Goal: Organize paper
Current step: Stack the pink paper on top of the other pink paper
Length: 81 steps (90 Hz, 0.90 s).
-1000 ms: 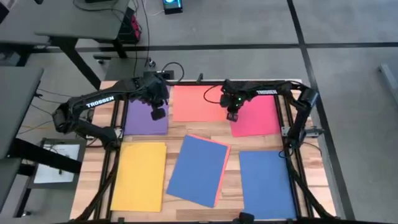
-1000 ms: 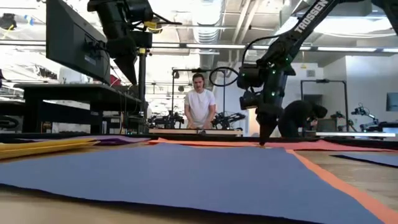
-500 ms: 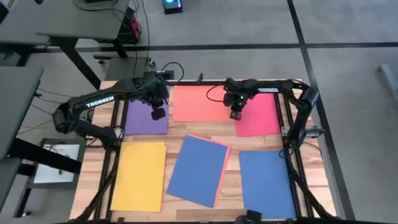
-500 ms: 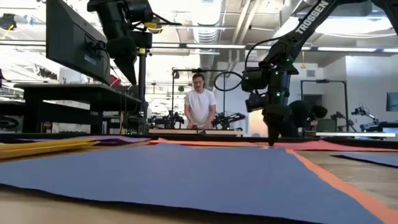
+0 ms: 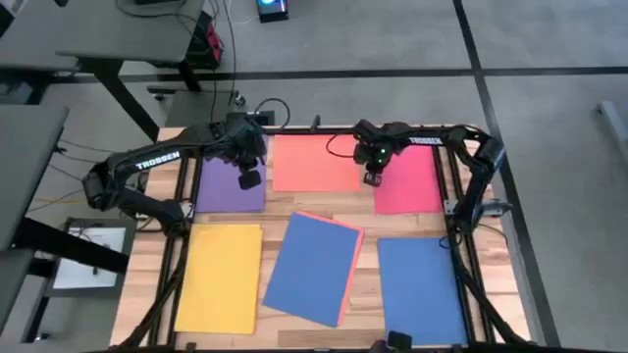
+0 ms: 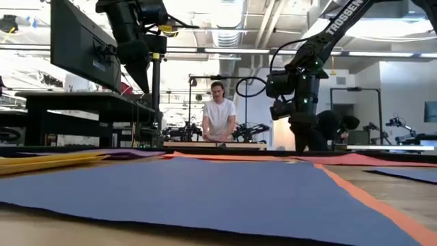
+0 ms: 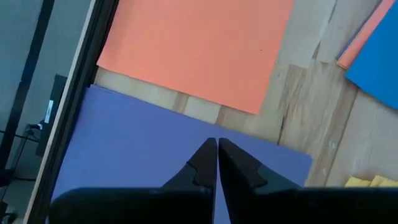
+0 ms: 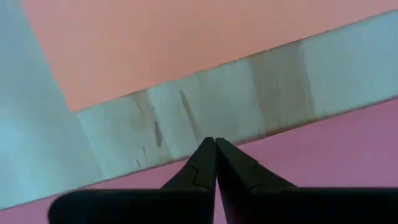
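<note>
Right hand (image 5: 372, 179): your fingers pressed together, empty, pointing down at the pink-red sheet (image 5: 407, 182) edge, beside the salmon-orange sheet (image 5: 312, 162).
Left hand (image 5: 249, 180): fingers together, empty, raised over the purple sheet (image 5: 228, 186).
Bench (image 5: 368, 219): yellow sheet (image 5: 221, 277) and blue sheets (image 5: 314, 267) nearer you.

Along the table's (image 5: 277, 210) far edge, purple (image 5: 228, 186), salmon-orange (image 5: 312, 163) and pink-red (image 5: 410, 182) sheets are lying. Along the near edge, yellow (image 5: 220, 277) and two blue sheets (image 5: 312, 267) (image 5: 422, 290) are showing, the middle blue one over orange. The wood is showing pale, the arms dark.
</note>
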Available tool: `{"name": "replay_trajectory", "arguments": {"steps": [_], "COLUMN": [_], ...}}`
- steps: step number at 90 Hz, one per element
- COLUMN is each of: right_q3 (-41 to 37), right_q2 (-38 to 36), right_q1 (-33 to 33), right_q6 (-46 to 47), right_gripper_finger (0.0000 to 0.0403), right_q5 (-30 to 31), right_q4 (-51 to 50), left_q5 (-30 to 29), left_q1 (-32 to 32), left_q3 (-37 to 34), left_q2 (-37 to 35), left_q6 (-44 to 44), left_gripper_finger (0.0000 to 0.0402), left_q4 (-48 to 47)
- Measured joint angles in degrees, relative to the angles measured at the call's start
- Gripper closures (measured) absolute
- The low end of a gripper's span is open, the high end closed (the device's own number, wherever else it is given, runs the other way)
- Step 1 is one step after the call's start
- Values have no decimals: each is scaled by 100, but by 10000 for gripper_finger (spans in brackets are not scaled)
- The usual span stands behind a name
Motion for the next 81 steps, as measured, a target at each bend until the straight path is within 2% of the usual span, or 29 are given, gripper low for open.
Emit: {"name": "replay_trajectory", "arguments": {"steps": [36,81], "right_q3": [-154,-295], "right_q2": [61,42], "right_q1": [473,418], "right_q6": [-178,-264], "right_gripper_finger": [403,403], "right_q5": [-353,-406], "right_q4": [156,-399], "left_q5": [1,1], "left_q1": [0,0], "left_q3": [0,0], "left_q2": [0,0], "left_q6": [-39,-71], "left_gripper_finger": [402,402], "left_q4": [-89,-230]}}
